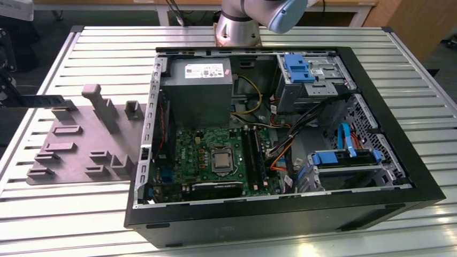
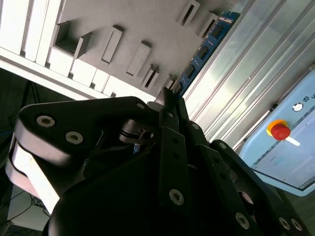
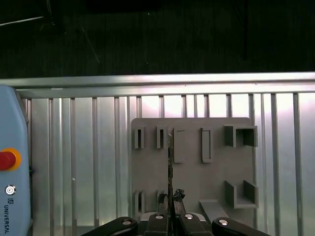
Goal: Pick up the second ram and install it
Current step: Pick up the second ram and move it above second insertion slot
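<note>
Beyond your fingers point(image 3: 158, 220), a ribbed metal table point(image 3: 78, 147) is carrying a flat grey plastic plate point(image 3: 216, 172) with rectangular slots. Your black gripper point(image 3: 171, 210) is clamping narrowly on the thin, blue, chip-studded memory stick point(image 2: 202, 49), which is jutting past the fingertips.

Exterior view: high up, angled down into the open computer case point(image 1: 286, 134), with the grey fixture plate point(image 1: 78, 139) at the exterior view's left. First wrist view looks down past the gripper point(image 3: 171, 196) clamping the second ram point(image 3: 170, 157), well above that plate. Second wrist view sits tight behind the gripper's linkage, looking obliquely — plate and slatted table point(image 1: 107, 48) shared by all three.
</note>
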`<state>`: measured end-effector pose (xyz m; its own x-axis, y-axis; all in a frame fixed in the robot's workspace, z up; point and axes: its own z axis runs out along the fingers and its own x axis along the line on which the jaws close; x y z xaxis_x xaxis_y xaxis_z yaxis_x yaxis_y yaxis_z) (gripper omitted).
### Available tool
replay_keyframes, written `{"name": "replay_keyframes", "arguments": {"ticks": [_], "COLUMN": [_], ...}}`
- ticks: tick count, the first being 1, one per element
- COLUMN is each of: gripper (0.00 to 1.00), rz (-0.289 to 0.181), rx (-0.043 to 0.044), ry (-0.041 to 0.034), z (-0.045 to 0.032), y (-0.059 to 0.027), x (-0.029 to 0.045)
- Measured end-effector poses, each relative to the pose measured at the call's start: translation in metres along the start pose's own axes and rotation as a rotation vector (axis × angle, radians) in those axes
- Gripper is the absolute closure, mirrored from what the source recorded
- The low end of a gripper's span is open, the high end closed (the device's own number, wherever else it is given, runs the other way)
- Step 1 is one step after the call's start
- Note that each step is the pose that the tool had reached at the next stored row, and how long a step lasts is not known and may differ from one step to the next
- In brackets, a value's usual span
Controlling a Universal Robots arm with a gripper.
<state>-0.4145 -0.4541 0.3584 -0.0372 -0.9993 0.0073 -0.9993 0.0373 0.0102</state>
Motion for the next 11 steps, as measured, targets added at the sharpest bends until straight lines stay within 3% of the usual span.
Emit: {"name": "replay_keyframes", "arguments": {"ticks": [11], "gripper": [0.86], "rz": [0.001], "rx": [0.0001], "ry": [0.0027], "z": [-0.0068], "y": [0.0001], "x": [-0.0009]}}
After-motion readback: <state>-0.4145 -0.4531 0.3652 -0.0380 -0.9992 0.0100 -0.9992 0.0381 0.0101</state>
